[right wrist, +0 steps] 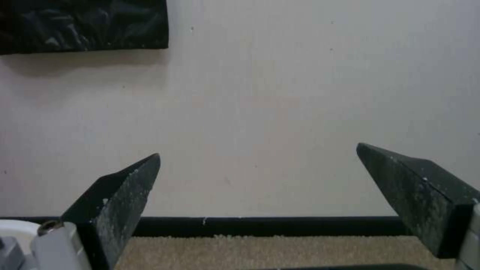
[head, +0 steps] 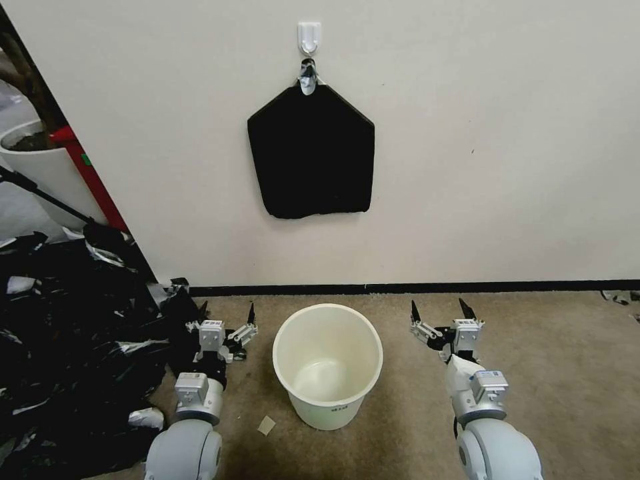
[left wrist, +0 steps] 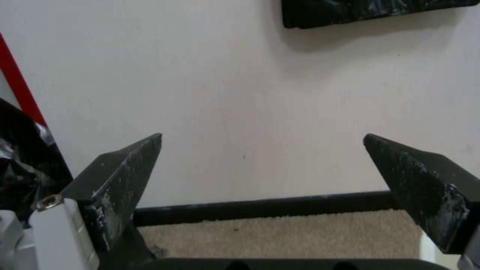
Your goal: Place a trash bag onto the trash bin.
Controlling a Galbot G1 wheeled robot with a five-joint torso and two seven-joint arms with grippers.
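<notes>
Trash bin (head: pixel 328 363) is standing upright on the carpet (head: pixel 567 373), just in front of the black baseboard (head: pixel 413 288) and the pale wall (head: pixel 500 133), its mouth open and its inside bare. Both arms are reaching forward low over the carpet, one on each side of it. The left pincer (head: pixel 227 314) is hovering just beside the bin's left rim with its dark fingers spread wide and gripping nothing; close on its other side a big heap of black plastic bags (head: pixel 73 340) is lying along the carpet's left edge. The right pincer (head: pixel 440 309) is hanging a little farther off the bin's right rim, likewise spread wide and gripping nothing. On the wall above the bin, a flat black five-sided pack (head: pixel 311 155) is hanging by its grey taped tip from a white hook (head: pixel 309 37). A small tan scrap (head: pixel 267 425) is lying on the carpet by the bin's base.
</notes>
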